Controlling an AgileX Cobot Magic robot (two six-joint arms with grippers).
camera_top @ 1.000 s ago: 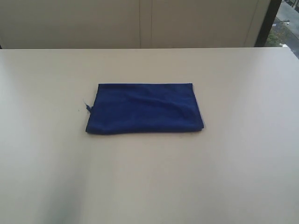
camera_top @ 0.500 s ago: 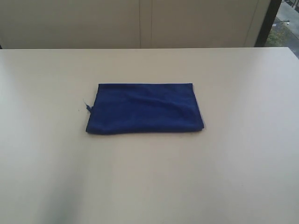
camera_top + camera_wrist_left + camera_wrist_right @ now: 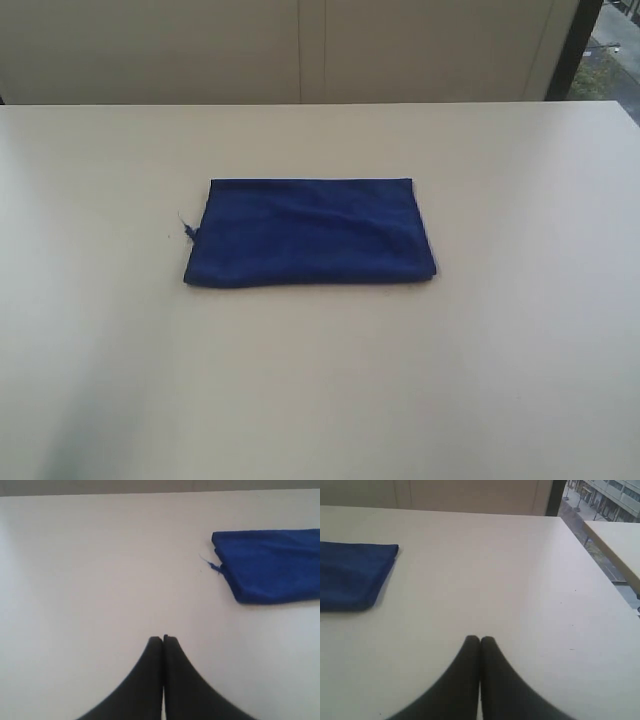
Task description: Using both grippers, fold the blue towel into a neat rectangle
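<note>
Exterior view: towel (image 3: 310,233) folded into a rectangle, flat in the middle of the desk (image 3: 330,400).
My left gripper (image 3: 163,639) and right gripper (image 3: 480,639) are both clenched, holding nothing, each off to its side of the towel.

The blue towel (image 3: 310,233) is lying flat near the middle of the table (image 3: 520,380), a little toward the far edge, as one low obstacle. Bare surface is running all around it: broad toward the near edge, wide toward the left and right edges, and narrower toward the far edge, where a wall (image 3: 200,50) is rising. The left gripper (image 3: 163,639) and right gripper (image 3: 480,639), with fingers pressed together, are hanging over bare surface, well apart from the towel.
</note>
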